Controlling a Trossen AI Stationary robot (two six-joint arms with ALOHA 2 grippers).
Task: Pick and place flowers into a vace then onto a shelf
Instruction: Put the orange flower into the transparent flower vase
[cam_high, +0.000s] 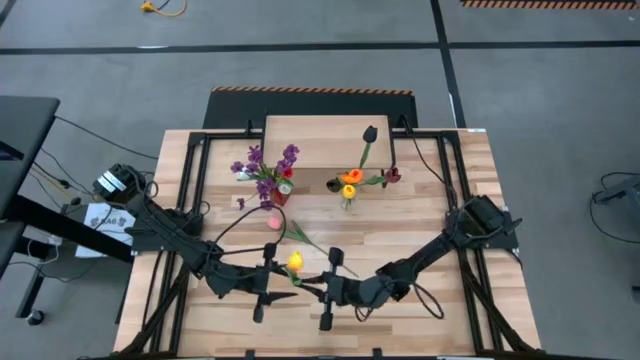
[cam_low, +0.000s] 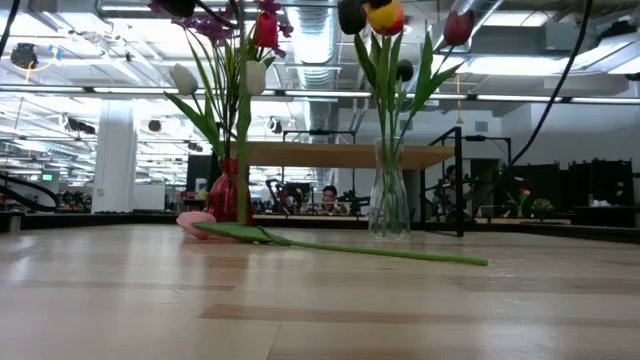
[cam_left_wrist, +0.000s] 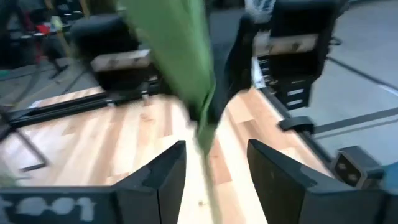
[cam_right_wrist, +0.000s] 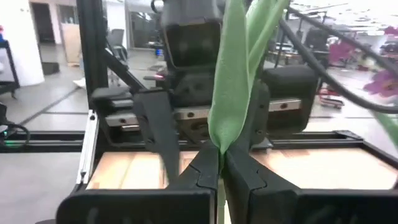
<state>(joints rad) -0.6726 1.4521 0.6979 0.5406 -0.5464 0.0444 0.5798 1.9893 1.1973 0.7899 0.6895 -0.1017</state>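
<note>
both arms stretch level well above the table; right hand (cam_right_wrist: 219, 177) pinches yellow tulip (cam_high: 295, 261), left hand (cam_left_wrist: 211, 168) wide.

Yellow tulip (cam_high: 295, 261), green stem (cam_right_wrist: 231, 106)

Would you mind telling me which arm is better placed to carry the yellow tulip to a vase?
Probably the right: the right hand is shut on the yellow tulip by its stem, while the left hand is open around it.

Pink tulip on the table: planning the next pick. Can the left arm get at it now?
Probably: the left gripper is open and the pink tulip lies unobstructed nearby, but a yellow tulip's stem sits between its fingers.
</note>
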